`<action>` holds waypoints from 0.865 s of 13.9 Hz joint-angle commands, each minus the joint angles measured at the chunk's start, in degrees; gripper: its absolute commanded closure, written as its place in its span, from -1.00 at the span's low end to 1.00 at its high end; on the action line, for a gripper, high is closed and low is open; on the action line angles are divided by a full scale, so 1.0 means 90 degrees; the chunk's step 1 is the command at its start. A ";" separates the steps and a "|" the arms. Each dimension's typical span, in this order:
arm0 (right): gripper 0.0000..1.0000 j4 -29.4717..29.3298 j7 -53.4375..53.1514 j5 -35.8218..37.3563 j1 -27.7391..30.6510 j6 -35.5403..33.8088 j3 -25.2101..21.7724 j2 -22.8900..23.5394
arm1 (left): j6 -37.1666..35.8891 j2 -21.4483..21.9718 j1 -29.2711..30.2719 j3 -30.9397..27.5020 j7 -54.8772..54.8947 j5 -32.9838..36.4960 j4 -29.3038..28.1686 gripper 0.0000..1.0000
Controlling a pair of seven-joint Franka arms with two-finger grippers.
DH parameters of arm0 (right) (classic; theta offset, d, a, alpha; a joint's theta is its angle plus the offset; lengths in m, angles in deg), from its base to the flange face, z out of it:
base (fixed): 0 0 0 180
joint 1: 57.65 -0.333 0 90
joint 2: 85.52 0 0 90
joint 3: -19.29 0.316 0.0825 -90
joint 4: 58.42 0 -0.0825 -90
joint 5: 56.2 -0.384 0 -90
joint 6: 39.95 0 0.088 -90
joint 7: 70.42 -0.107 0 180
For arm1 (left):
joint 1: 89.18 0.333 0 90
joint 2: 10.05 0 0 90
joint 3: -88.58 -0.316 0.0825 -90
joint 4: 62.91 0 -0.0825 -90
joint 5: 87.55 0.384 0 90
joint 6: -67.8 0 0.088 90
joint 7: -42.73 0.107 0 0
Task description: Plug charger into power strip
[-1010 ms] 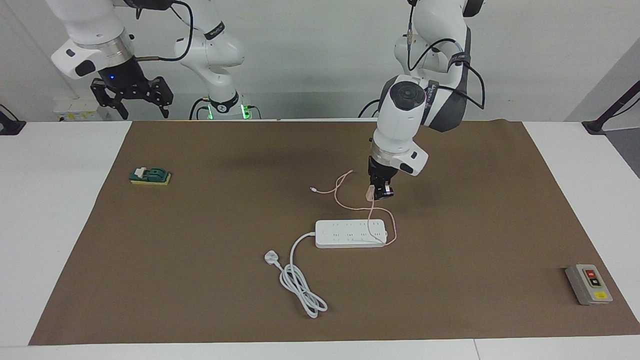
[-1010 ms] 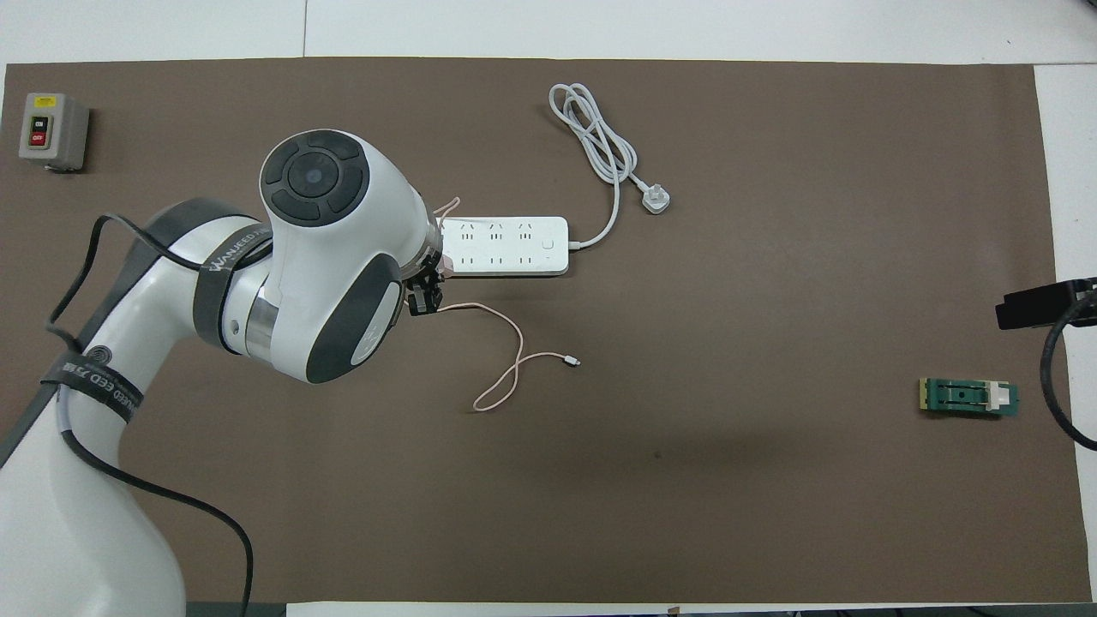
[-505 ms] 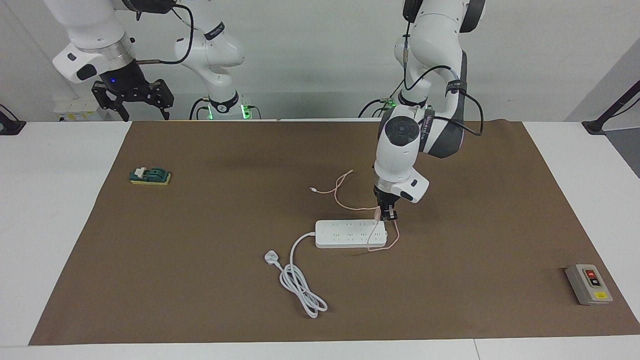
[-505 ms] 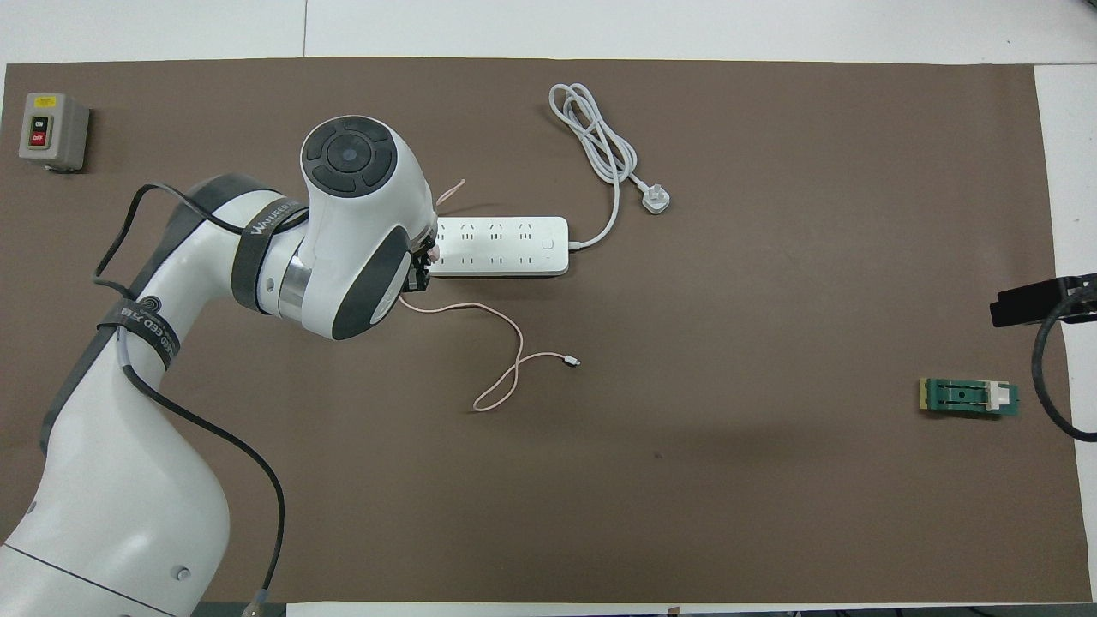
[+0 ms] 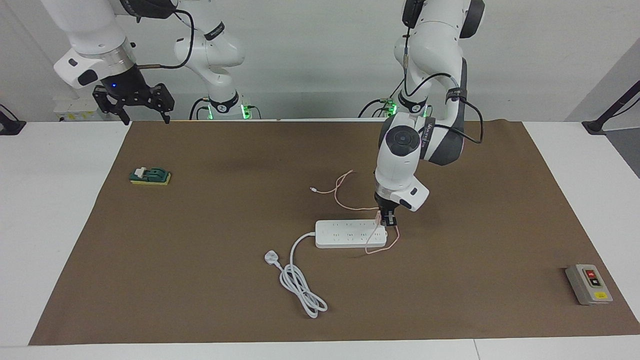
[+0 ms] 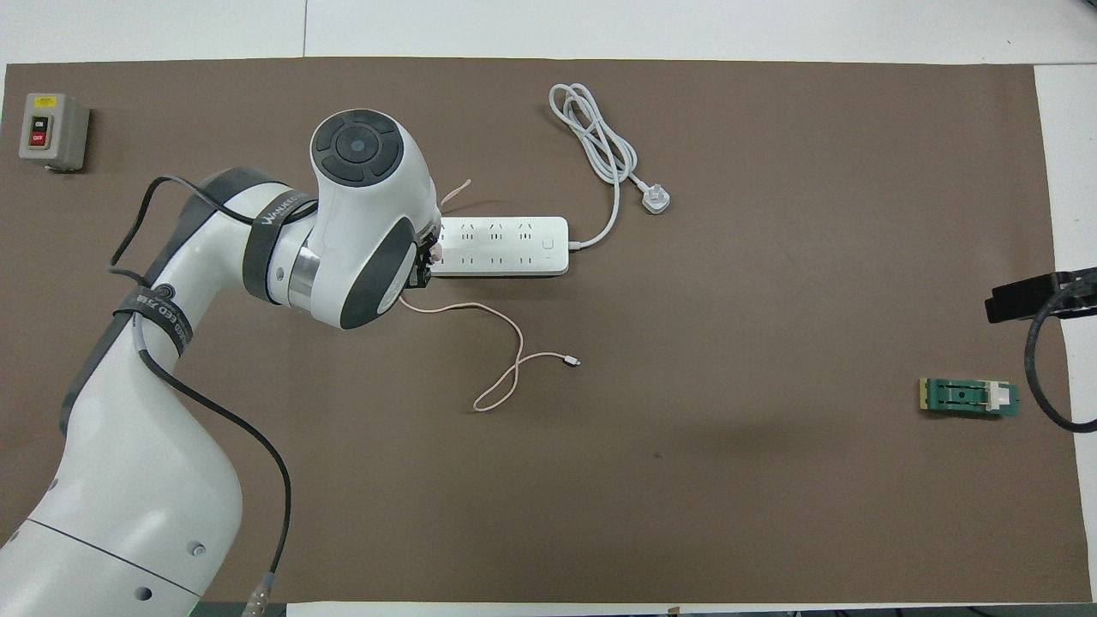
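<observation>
Two grippers: left gripper [image 5: 388, 219] clamped on charger [image 5: 378, 216], down at power strip [image 5: 350, 234] end. Right gripper [image 5: 134, 102] spread wide, waiting over table edge.

The charger [image 5: 379, 216] is held just above the power strip's [image 5: 345, 234] end toward the left arm, its cable [image 5: 345, 192] trailing nearer the robots.

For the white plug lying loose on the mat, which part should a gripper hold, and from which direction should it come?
Probably grip the white plug across its two flat side faces, coming straight down from above. It lies flat on the mat, with its thick cord leaving toward the coil, so the jaws should close across the body, clear of the cord.
</observation>
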 commanded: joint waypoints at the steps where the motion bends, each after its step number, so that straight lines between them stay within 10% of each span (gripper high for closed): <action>1: -1.00 0.0068 -0.0112 -0.0010 0.0035 0.0078 0.0070 -0.0075 | -0.0101 -0.0135 0.0027 0.0072 0.0180 -0.0059 0.0178 1.00; 12: -1.00 0.0058 -0.0162 -0.0245 0.0034 0.0116 0.0060 -0.0076 | -0.0131 -0.0066 0.0124 0.0072 0.0649 -0.0186 -0.0007 1.00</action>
